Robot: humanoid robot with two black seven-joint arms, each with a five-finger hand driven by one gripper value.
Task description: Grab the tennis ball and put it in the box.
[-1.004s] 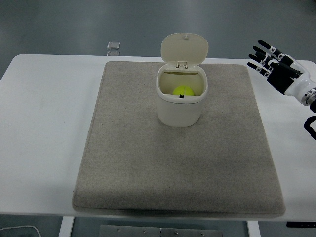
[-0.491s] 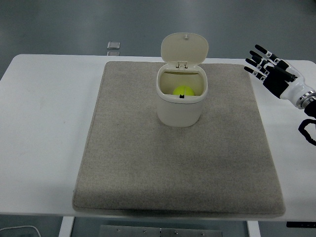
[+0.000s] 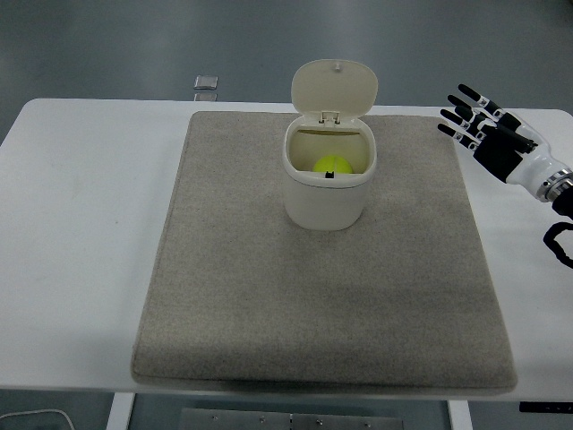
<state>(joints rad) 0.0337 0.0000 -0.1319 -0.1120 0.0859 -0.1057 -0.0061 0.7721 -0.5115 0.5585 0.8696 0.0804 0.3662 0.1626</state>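
Looking down from the head camera, I see the tennis ball (image 3: 331,164) lying inside the box (image 3: 329,193), a cream container with rounded corners that stands upright on the far middle part of a grey mat (image 3: 269,296). Only the upper part of the ball shows above the front rim, bright yellow-green against the pale inner wall. The box's lid (image 3: 334,88) is hinged at the back and stands raised, tilted away from me, leaving the opening uncovered.

My right hand (image 3: 488,134) comes in from the right edge and hovers near the far right corner of the mat, well apart from the box. Its fingers (image 3: 457,112) are spread and stretched out toward the left, holding nothing; the black fingers with pale bands stand apart from one another, and the white wrist section runs back toward the picture's edge. A loop of black cable (image 3: 560,242) shows below the wrist at the right edge.

The mat covers most of the middle of the white table (image 3: 81,233), its near edge close to the table's near edge. A small square grey object (image 3: 206,83) lies at the far edge of the table, just beyond the mat's far left corner; I cannot tell what it is.
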